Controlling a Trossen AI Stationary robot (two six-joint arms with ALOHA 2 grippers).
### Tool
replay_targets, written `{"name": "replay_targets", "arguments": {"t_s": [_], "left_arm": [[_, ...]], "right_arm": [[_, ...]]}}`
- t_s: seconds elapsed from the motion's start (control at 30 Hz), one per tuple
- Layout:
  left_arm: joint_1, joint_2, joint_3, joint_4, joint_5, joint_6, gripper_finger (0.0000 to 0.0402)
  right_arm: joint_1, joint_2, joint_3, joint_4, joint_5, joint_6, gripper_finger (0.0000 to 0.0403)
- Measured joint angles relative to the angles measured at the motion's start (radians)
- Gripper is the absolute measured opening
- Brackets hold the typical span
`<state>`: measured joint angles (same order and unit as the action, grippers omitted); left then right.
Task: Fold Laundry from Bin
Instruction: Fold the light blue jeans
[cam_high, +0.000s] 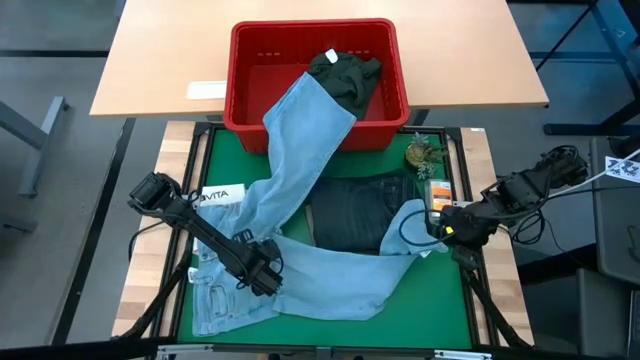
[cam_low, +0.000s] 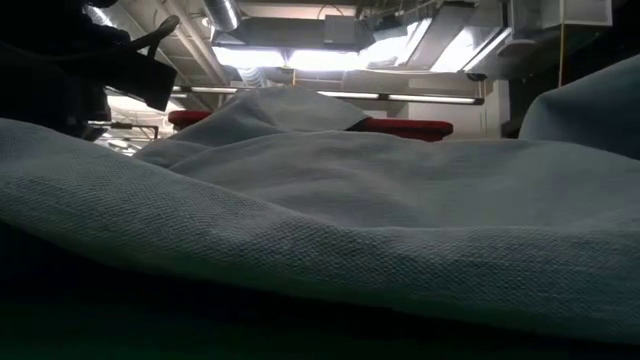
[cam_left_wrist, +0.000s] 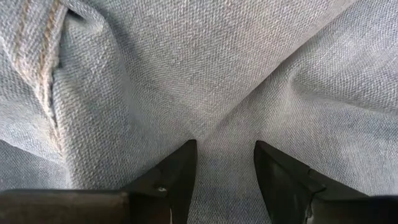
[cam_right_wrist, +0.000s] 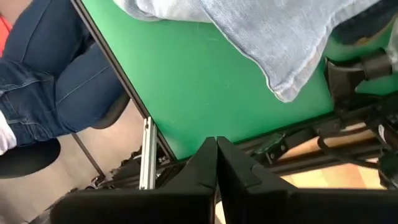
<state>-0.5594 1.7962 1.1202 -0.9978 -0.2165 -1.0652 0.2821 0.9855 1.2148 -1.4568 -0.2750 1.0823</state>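
Left jaws parted on light blue jeans (cam_high: 300, 200), right jaws closed.

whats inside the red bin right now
In the red bin: a dark olive-green garment and the end of one leg of the light blue jeans. Anything beneath them is covered.

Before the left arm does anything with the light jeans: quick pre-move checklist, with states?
1. Left gripper over the light blue jeans, fingers apart: ok.
2. Denim pinched between those fingers: not ok.
3. Jeans fully out of the red bin: not ok, one leg hangs over its front rim.
4. Right gripper shut, empty, beside the hem: ok.
5. Dark jeans clear of the light pair: not ok, they overlap.
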Motion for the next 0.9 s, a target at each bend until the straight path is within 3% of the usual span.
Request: {"name": "replay_targets", "arguments": {"t_s": [0.33,0.5,0.63,0.9], "left_arm": [[0.000,0.000,0.000,0.023,0.000,0.000,0.0158],[0.000,0.000,0.000,0.023,-0.001,0.000,0.0158],[0.000,-0.001,0.000,0.025,-0.001,-0.003,0.0158],[0.000,-0.001,0.000,0.032,-0.001,-0.004,0.0158]], "right_arm": [[0.000,0.021,0.000,0.064,0.012,-0.075,0.0051],[0.000,0.052,0.000,0.062,0.120,-0.131,0.0116],[0.000,0.096,0.000,0.026,0.231,-0.273,0.0173],[0.000,0.207,0.000,0.015,0.203,-0.508,0.0243]]}}
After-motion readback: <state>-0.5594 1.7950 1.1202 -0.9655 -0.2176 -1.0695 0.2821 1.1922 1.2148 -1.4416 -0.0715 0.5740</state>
